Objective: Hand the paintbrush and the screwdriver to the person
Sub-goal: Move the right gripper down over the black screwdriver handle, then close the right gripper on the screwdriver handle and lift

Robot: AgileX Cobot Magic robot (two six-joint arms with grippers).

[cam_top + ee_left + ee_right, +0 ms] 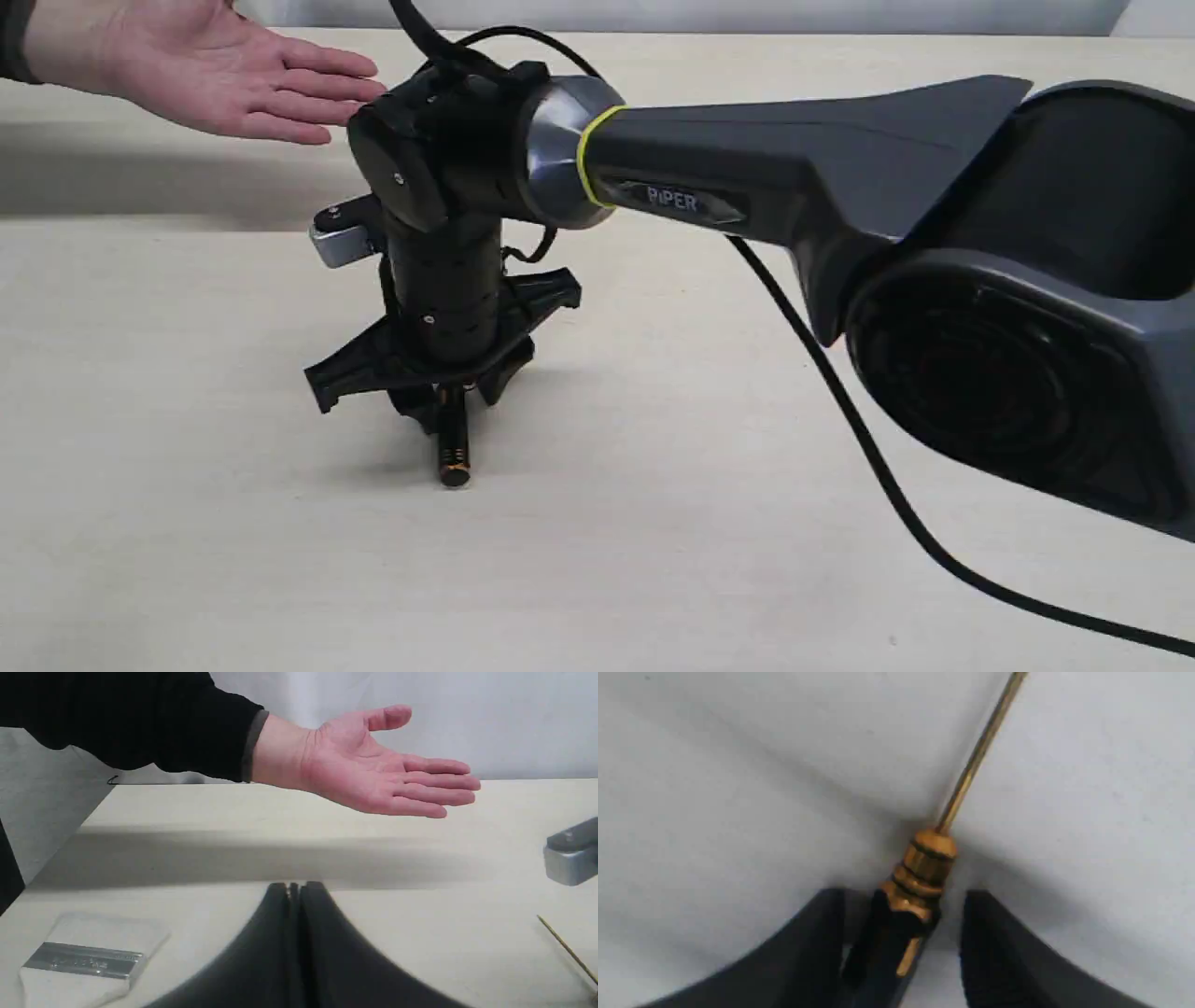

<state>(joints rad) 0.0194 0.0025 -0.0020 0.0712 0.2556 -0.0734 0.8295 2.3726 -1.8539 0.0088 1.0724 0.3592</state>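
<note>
The screwdriver [455, 453] lies flat on the table, its black handle end poking out from under my right gripper [439, 411]. In the right wrist view my right gripper [903, 896] is open, one finger on each side of the screwdriver [924, 863] at its gold collars, with gaps showing. The person's hand [233, 79] is held palm up at the back left. The left wrist view shows the paintbrush [79, 961], its whitish bristles and silver ferrule lying beside my left gripper [294, 887], which is shut and empty. Most of the brush handle is out of view.
My right arm [794, 177] reaches in low from the right, with a black cable [840, 401] trailing over the table. The person's hand [373, 774] hovers above the table's far side, casting a broad shadow. A silver wrist-camera block [572, 854] shows beside the thin screwdriver shaft [565, 947].
</note>
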